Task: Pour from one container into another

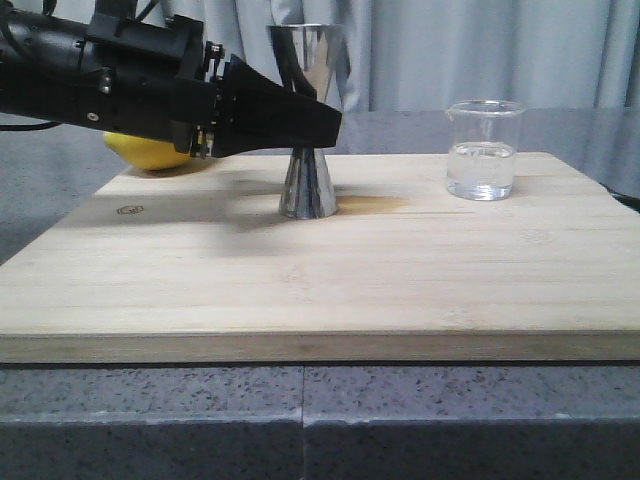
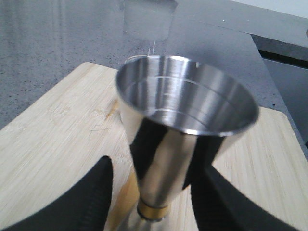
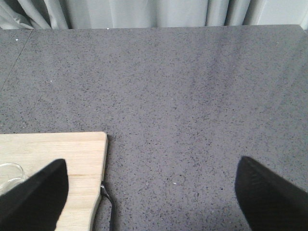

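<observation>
On the wooden board (image 1: 300, 290), left pincer (image 2: 154, 192) brackets the steel jigger (image 1: 308, 120).
Its 2 fingers stand wide on either side of the waist, apparently not touching; an off-centre closure could topple the tall jigger. The glass beaker (image 1: 484, 150), part-filled, sits well apart; the right pincer (image 3: 149, 192), gaping and empty, hovers over the tabletop (image 3: 192, 96).

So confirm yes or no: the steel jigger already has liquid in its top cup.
No, the left wrist view shows the jigger with a dry, bare steel bowl, while the beaker holds the clear liquid.

Grey speckled counter (image 1: 450, 420) — wooden board (image 1: 300, 290)
</observation>
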Action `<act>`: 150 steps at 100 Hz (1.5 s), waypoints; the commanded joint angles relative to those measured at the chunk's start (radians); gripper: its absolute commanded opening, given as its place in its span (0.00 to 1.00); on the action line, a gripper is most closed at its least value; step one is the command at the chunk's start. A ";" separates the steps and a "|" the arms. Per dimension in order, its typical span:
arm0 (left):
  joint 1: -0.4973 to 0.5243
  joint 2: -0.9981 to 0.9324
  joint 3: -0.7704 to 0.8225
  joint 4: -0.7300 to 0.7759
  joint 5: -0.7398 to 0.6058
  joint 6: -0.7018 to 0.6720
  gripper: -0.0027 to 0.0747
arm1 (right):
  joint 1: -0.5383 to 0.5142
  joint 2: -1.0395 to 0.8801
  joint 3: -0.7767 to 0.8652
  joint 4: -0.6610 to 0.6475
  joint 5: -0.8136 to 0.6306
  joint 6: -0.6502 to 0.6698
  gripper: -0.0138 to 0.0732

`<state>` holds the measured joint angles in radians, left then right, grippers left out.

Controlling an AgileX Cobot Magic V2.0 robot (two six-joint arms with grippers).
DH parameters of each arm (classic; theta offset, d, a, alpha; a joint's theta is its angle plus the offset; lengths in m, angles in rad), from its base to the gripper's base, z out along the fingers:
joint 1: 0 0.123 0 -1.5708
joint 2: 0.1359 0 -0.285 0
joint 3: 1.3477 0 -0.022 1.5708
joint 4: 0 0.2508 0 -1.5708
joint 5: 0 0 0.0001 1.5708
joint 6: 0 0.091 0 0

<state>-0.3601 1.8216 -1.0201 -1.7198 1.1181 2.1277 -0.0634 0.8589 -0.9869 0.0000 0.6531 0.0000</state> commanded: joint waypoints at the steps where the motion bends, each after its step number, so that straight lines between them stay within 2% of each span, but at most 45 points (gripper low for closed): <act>1: -0.008 -0.043 -0.027 -0.064 0.056 0.004 0.43 | 0.001 -0.002 -0.024 -0.007 -0.080 -0.007 0.90; 47: -0.008 -0.043 -0.027 -0.064 0.065 0.004 0.24 | 0.001 -0.002 -0.024 -0.007 -0.083 -0.007 0.90; 82: -0.008 -0.043 -0.027 -0.064 0.077 0.004 0.14 | 0.001 -0.002 -0.024 -0.007 -0.084 -0.007 0.90; 150: -0.008 -0.051 -0.027 -0.066 0.150 0.008 0.13 | 0.001 -0.002 -0.024 -0.007 -0.084 -0.007 0.90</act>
<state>-0.3601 1.8231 -1.0201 -1.7198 1.1503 2.1277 -0.0634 0.8589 -0.9869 0.0000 0.6446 0.0000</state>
